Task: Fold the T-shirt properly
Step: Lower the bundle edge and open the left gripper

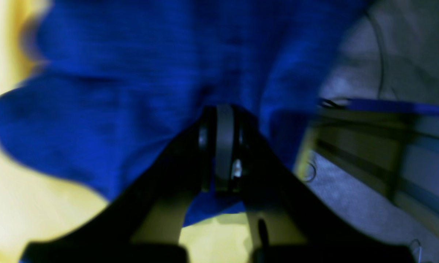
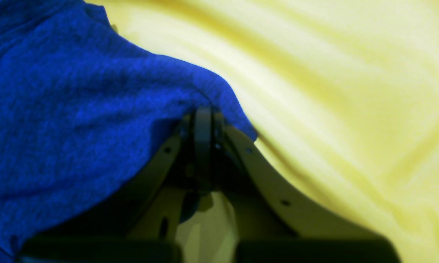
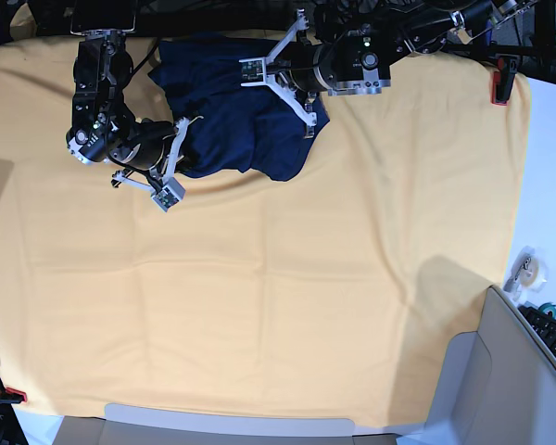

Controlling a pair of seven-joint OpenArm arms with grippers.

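**Both claws pinched on the shirt: spread it before you fold**

At the far edge of the tabletop, the T-shirt lies bunched between your two claws. The left claw is clamped on a fold of navy fabric that billows just ahead of its tips. The right claw is likewise closed on a shirt edge, with cloth draped to its left and bare yellow table cloth to its right.

Judging from the heap, the step is to open the garment flat. Draw the two claws apart evenly, keep the fabric low, and watch that the table cloth does not ride up with it.

Only the base view shows the whole crumpled outline and how near the claws stand. The wrist views alone confirm each pinch; the left one is blurred.
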